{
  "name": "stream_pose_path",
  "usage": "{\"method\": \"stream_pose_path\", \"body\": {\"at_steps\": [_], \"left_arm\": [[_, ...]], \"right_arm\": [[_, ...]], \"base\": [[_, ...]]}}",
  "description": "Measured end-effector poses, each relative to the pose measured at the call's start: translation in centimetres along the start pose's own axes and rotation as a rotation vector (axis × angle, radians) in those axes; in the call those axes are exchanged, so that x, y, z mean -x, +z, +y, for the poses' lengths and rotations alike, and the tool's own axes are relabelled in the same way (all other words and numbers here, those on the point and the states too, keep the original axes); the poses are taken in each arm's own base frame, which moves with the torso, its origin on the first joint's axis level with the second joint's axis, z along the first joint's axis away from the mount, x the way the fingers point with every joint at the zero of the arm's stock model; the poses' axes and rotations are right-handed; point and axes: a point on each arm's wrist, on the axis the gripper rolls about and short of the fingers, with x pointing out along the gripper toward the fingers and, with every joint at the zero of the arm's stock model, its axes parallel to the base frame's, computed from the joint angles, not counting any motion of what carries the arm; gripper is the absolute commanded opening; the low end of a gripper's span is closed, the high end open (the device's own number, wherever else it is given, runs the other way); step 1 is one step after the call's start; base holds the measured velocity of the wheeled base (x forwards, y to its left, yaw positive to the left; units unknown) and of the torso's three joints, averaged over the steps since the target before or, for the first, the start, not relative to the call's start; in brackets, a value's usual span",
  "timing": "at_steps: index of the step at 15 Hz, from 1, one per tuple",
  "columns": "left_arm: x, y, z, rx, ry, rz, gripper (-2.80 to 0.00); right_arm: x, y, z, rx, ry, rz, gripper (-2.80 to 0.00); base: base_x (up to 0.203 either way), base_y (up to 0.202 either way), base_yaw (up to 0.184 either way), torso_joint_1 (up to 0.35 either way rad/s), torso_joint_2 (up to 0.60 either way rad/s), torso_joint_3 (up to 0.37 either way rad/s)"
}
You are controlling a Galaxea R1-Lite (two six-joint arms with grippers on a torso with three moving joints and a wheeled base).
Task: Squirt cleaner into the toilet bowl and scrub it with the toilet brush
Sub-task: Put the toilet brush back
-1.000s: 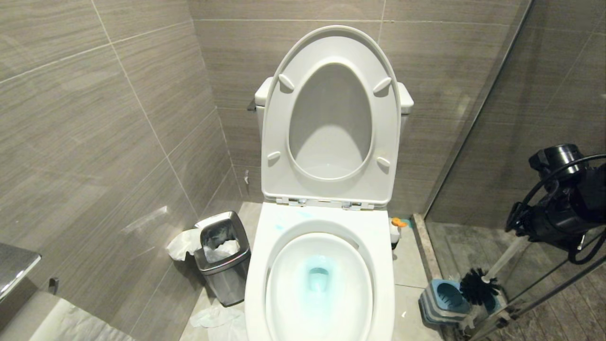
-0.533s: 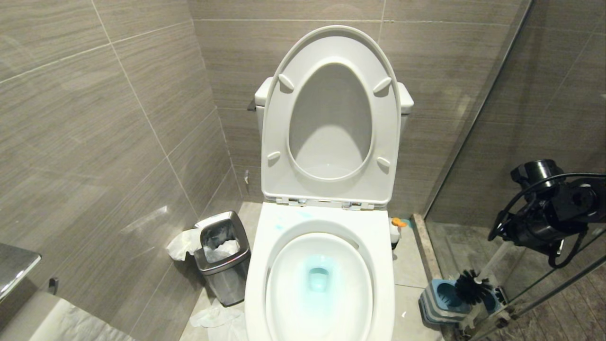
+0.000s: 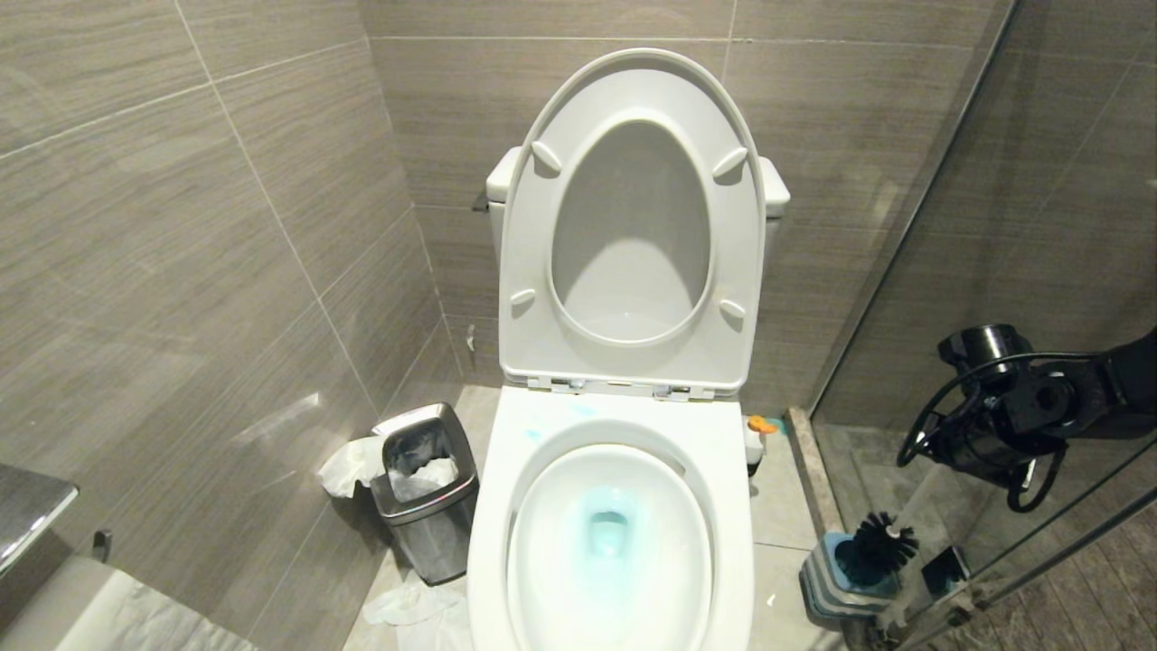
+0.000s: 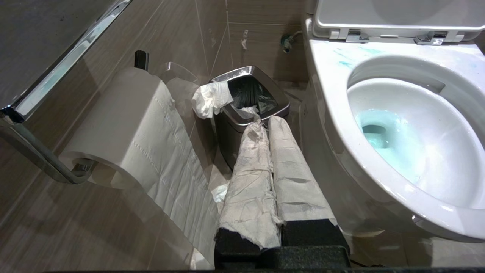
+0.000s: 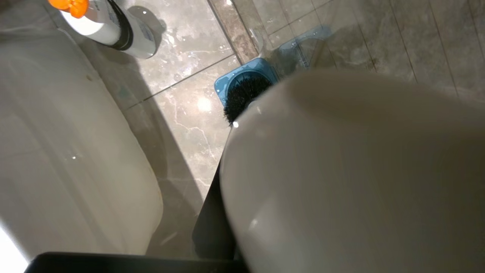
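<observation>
The white toilet bowl [image 3: 615, 425] stands in the middle with seat and lid raised. Cleaner [image 3: 607, 529] tints its water pale blue, and blue smears [image 4: 346, 60] mark the rim. At the right, low beside the glass wall, my right gripper [image 3: 965, 459] is shut on the toilet brush's white handle [image 5: 341, 170]. The brush hangs slanted, its black bristle head [image 3: 883, 541] at the mouth of the blue-and-grey holder [image 3: 836, 579] on the floor. My left gripper [image 4: 264, 122] is parked left of the bowl, shut, with paper wrapped round its fingers [image 4: 246, 170].
A white cleaner bottle with an orange cap [image 3: 756, 438] stands on the floor right of the toilet. A steel waste bin [image 3: 425, 497] with tissue hanging out sits left of it. A toilet roll [image 4: 125, 125] hangs on the left wall. Crumpled paper [image 3: 407, 606] lies on the floor.
My right arm has come down and moved left with the brush. The bristle head has shifted from beside the holder's cup to its mouth. The left arm has not moved.
</observation>
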Motion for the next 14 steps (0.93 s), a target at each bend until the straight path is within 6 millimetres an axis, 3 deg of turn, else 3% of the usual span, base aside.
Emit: {"method": "stream_pose_path", "body": {"at_steps": [14], "left_arm": [[0.0, 0.0, 0.0, 0.000, 0.000, 0.000, -2.80]], "right_arm": [[-4.9, -0.7, 1.4, 0.011, -0.032, 0.032, -2.80]], "base": [[0.000, 0.000, 0.000, 0.000, 0.00, 0.000]]}}
